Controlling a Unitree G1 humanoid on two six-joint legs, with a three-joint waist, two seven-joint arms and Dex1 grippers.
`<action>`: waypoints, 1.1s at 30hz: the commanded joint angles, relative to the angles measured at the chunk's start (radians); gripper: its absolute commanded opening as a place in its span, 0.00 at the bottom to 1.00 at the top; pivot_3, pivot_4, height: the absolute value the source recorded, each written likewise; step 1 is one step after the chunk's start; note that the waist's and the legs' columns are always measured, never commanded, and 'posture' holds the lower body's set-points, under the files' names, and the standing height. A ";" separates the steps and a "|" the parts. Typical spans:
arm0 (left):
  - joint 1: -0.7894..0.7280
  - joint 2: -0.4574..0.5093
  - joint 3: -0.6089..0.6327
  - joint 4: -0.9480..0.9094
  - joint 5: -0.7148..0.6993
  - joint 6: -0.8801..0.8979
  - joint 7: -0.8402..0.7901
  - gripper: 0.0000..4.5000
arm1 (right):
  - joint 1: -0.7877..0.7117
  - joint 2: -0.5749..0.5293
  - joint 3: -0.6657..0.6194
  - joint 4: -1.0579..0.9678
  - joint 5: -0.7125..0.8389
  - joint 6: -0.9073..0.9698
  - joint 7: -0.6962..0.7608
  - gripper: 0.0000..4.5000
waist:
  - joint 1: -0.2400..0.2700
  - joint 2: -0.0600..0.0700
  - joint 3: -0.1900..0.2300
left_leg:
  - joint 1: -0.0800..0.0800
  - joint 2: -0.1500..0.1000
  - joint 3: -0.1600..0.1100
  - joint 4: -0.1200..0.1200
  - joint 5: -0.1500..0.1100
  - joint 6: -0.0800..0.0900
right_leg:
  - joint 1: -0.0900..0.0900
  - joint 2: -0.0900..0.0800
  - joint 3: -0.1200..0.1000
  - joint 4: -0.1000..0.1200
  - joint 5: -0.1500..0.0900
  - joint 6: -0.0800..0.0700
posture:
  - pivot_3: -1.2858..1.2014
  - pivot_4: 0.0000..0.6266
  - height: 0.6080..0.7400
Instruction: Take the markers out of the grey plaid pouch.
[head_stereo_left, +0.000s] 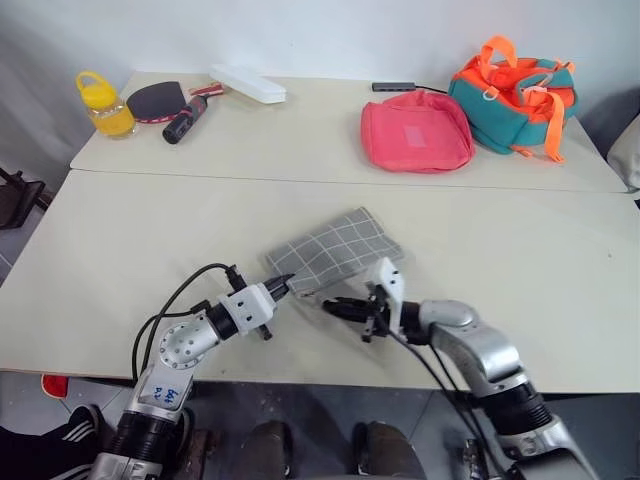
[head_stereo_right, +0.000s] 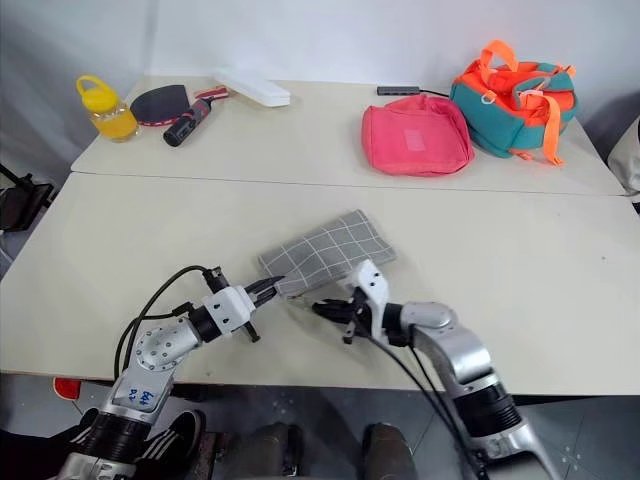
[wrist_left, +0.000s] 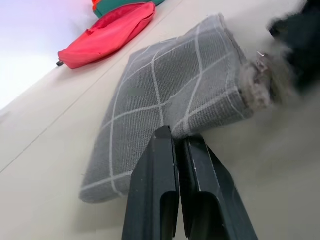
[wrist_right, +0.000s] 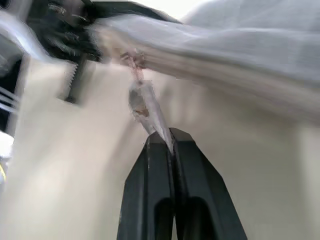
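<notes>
the pouch (head_stereo_left: 338, 254) lies flat near the front edge of the table (head_stereo_left: 120, 260), tilted, its near end lifted slightly between the 2 grippers. the left gripper (head_stereo_left: 283, 286) is closed on the pouch's near corner; in the left wrist view its fingers (wrist_left: 155, 190) are seen pressed together with the plaid fabric pinched at their tips. this hold is judged to be an anchor, so the pouch is kept from sliding when the zipper is drawn.

the right gripper (head_stereo_left: 335, 305) is set just beside the same near edge, pointing toward the left one. its fingers (wrist_right: 150, 190) are closed together on the zipper pull (wrist_right: 144, 106), a small loop seen hanging from the pouch's edge and nipped at the fingertips. the 2 grippers are placed facing each other so that a pull can be made along the zipper line against the anchored corner.

no markers are seen; they are judged to be inside, since the pouch looks closed. opening the zipper is judged to be the step in hand.

a pink pouch (head_stereo_left: 416, 132), a backpack (head_stereo_left: 515, 92), a paddle (head_stereo_left: 165, 102) and a yellow bottle (head_stereo_left: 104, 105) are left well apart on the far table.
</notes>
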 joint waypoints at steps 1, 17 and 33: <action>0.015 0.036 0.071 -0.048 -0.085 0.005 -0.023 0.00 | -0.051 -0.094 -0.102 0.143 -0.038 -0.101 0.037 0.00 | -0.001 0.000 0.000 | 0.000 0.000 0.000 0.001 0.000 0.000 | 0.000 0.000 0.000 0.000 0.000 0.000 | 0.52 0.24 1.00; 0.005 0.026 0.094 -0.036 -0.146 0.018 -0.047 0.00 | -0.166 -0.158 -0.200 0.317 -0.072 -0.264 0.088 0.45 | 0.001 0.000 0.000 | 0.000 0.000 0.002 0.001 0.000 0.000 | 0.000 0.000 -0.002 0.001 0.000 0.000 | 0.52 0.24 1.00; -0.047 -0.022 0.130 -0.051 -0.250 0.141 -0.045 0.00 | -0.155 0.073 -0.171 -0.130 0.057 -0.192 -0.065 0.32 | 0.005 0.000 0.000 | -0.001 0.001 -0.001 0.000 0.001 -0.001 | 0.000 0.001 -0.004 0.001 0.001 -0.001 | 0.52 0.24 1.00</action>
